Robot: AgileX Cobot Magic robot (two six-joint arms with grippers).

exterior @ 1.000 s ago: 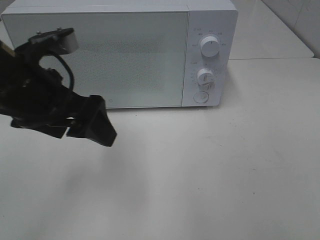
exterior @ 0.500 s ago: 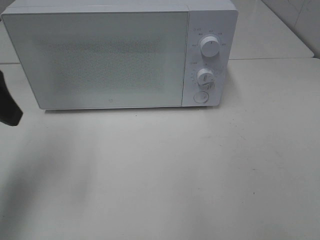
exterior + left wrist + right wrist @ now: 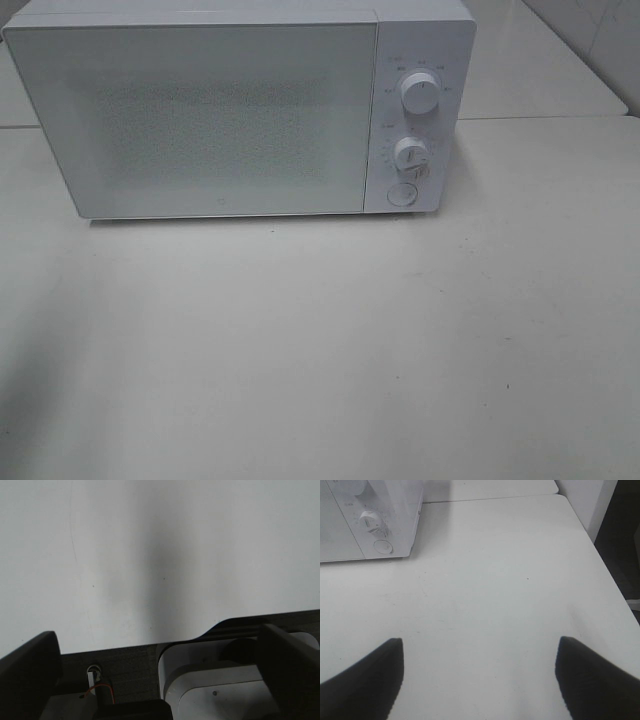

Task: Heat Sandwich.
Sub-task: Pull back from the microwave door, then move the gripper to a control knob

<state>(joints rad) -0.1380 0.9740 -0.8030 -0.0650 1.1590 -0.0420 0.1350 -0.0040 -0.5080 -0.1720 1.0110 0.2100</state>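
The sandwich is out of view in every frame. The white microwave (image 3: 220, 110) stands at the back of the table with its door shut, and its frosted front hides the inside. Neither arm appears in the exterior high view. In the left wrist view my left gripper (image 3: 160, 675) is open, its dark fingers (image 3: 27, 675) spread wide with nothing held between them. My right gripper (image 3: 477, 677) is open too, hovering over bare table with nothing between its black fingertips (image 3: 365, 680). The microwave (image 3: 365, 525) lies well ahead of it.
Two white knobs (image 3: 420, 92) and a round button (image 3: 402, 194) sit on the microwave's right-hand panel. The white table (image 3: 350, 340) ends at an edge (image 3: 600, 555) near a dark gap. Black and white hardware (image 3: 210, 680) shows beyond the left gripper.
The left arm, in front of the microwave's left side a second ago, has pulled back to the left and out of the exterior high view. The microwave has not moved.
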